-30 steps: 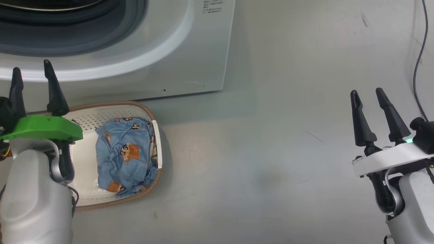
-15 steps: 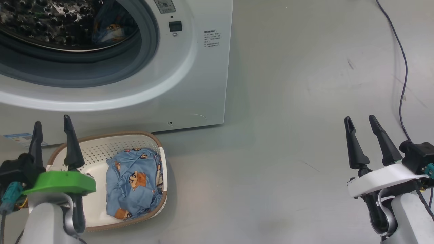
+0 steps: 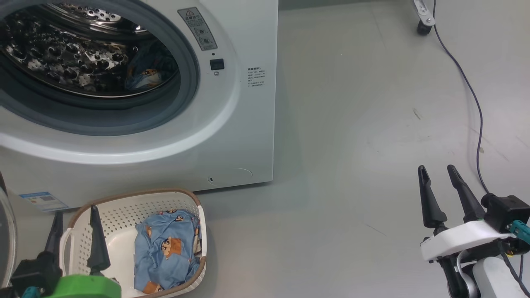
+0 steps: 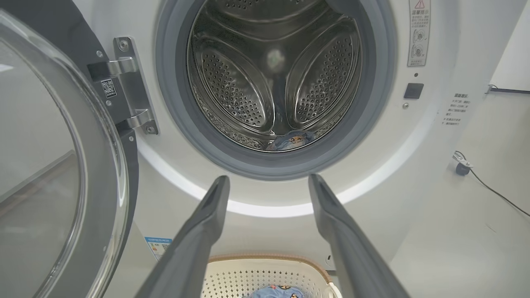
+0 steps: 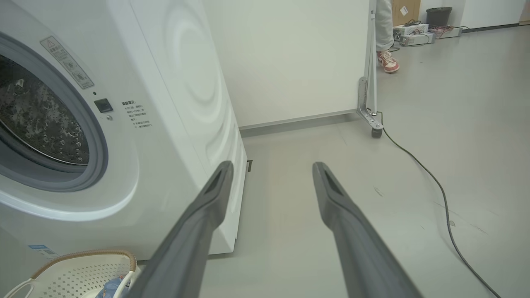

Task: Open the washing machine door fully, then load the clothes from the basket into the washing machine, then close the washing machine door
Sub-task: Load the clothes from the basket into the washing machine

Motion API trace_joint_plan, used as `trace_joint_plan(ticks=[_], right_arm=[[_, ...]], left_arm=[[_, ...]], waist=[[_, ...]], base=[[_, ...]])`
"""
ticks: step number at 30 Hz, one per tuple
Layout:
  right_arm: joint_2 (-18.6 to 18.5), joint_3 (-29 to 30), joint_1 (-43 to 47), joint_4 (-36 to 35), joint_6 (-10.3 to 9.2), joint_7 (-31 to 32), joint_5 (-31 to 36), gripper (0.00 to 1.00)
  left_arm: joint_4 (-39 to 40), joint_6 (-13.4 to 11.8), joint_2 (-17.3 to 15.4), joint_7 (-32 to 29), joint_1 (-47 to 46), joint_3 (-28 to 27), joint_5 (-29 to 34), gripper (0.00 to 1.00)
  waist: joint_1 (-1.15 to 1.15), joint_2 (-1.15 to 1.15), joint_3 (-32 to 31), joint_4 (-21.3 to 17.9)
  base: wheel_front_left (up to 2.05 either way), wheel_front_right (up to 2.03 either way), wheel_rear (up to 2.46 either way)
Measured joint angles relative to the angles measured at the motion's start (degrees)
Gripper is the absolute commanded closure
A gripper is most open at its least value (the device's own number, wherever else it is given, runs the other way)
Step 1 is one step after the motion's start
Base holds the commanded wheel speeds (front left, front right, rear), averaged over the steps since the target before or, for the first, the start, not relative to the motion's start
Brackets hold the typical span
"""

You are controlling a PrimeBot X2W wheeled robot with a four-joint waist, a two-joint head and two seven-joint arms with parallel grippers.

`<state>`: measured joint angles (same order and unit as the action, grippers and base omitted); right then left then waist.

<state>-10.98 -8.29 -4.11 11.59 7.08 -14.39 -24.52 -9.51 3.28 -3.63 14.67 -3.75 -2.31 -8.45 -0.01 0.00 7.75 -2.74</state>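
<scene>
Basket (image 3: 124, 208) of perforated cream plastic

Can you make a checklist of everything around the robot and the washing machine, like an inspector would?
Surface: grey floor, bare, with a few scuffs.
Job's things: washer with its door swung wide open. One garment lies in the drum. More clothes lie in the basket in front of the washer.
Clutter: a cardboard box, a dark bin and equipment with wires in the far background.
Grippers: left gripper open, empty, near the basket. Right gripper open, empty, over the floor.
Cables: one dark cable runs along the floor from a wheeled stand.
Surroundings: white wall; a person's shoe beyond the stand.
</scene>
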Motion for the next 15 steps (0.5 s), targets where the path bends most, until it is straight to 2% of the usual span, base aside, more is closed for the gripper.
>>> trace_joint_plan(ticks=[15], right_arm=[[1.13, 0.21, 3.86, 0.3, 0.0, 0.0, 2.11, 0.0]], left_arm=[[3.69, -0.01, 0.44, -0.01, 10.7, -0.14, 0.19, 0.0]], waist=[[0.0, 0.0, -5.83, -0.42]], base=[[0.0, 0.0, 0.0]])
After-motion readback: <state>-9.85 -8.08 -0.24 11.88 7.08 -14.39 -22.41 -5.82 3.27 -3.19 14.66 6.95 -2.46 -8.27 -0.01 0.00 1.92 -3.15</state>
